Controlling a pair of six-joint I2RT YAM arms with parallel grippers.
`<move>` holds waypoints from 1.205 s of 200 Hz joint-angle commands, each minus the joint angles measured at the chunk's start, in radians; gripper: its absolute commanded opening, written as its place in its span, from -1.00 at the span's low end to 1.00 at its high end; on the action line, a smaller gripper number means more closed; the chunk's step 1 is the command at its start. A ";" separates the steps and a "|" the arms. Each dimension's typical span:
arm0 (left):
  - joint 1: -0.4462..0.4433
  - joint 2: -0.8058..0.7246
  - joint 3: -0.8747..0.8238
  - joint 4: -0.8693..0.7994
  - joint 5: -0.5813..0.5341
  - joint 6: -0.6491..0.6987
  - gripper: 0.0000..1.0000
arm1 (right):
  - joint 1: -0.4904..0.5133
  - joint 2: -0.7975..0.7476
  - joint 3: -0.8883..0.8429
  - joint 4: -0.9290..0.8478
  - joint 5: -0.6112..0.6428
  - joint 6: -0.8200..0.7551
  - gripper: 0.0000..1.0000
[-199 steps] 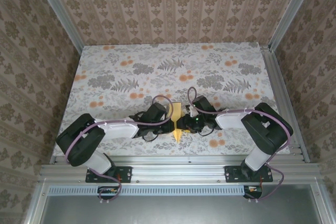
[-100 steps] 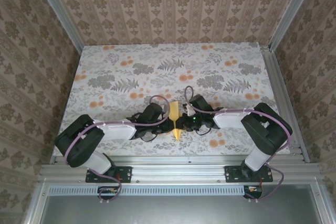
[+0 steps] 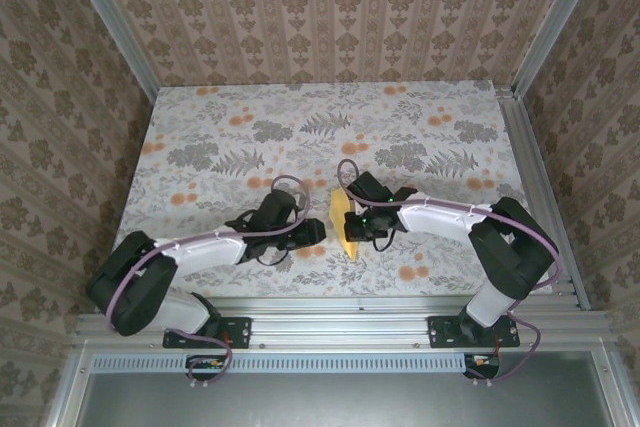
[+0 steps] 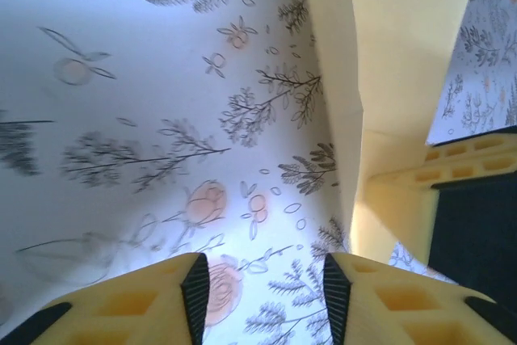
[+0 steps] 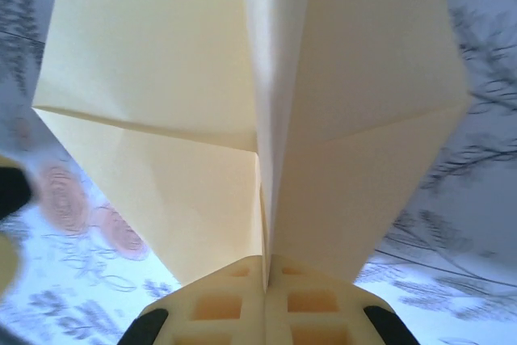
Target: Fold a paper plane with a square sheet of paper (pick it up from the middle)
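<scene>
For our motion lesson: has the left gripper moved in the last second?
Yes. The left gripper has drawn back leftward from the paper, nearer the orange flowers on the cloth.

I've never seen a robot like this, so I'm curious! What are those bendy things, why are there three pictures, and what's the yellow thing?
Those are two robot arms, a left arm and a right arm, bolted at the near edge of a table covered in flowery cloth. One picture looks down from above. The other two come from small cameras on the wrists, so you see each arm's own two fingers. The yellow thing is folded yellow paper, turning into a plane. The right gripper is pinched shut on its centre crease, holding it. The left gripper is open beside it, holding nothing.
</scene>
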 commanded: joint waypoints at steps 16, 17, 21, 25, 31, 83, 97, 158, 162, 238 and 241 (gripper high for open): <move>0.088 -0.130 0.046 -0.259 -0.009 0.132 0.11 | 0.038 0.054 0.082 -0.208 0.216 -0.084 -0.98; 0.091 -0.133 0.046 -0.263 -0.007 0.133 0.11 | 0.041 0.060 0.085 -0.209 0.219 -0.085 -0.98; 0.102 -0.142 0.047 -0.275 -0.001 0.141 0.12 | 0.045 0.068 0.092 -0.212 0.227 -0.085 -0.97; 0.113 -0.152 0.048 -0.287 0.004 0.148 0.13 | 0.049 0.079 0.099 -0.215 0.232 -0.085 -0.97; 0.129 -0.164 0.047 -0.305 0.012 0.156 0.13 | 0.054 0.091 0.108 -0.216 0.235 -0.085 -0.95; 0.183 -0.227 0.026 -0.352 0.054 0.182 0.17 | 0.081 0.172 0.154 -0.214 0.256 -0.090 -0.70; 0.185 -0.227 0.023 -0.351 0.061 0.185 0.18 | 0.081 0.186 0.149 -0.198 0.245 -0.091 -0.66; 0.192 -0.177 0.037 -0.332 0.096 0.206 0.20 | 0.081 0.232 0.146 -0.165 0.210 -0.093 -0.57; 0.193 -0.174 0.039 -0.330 0.097 0.208 0.19 | 0.079 0.234 0.147 -0.164 0.207 -0.093 -0.57; 0.194 -0.100 0.245 -0.492 0.029 0.370 0.60 | 0.029 -0.001 0.154 -0.239 0.193 -0.147 -0.27; 0.194 -0.100 0.263 -0.525 0.003 0.391 0.64 | 0.019 -0.022 0.148 -0.238 0.180 -0.157 -0.25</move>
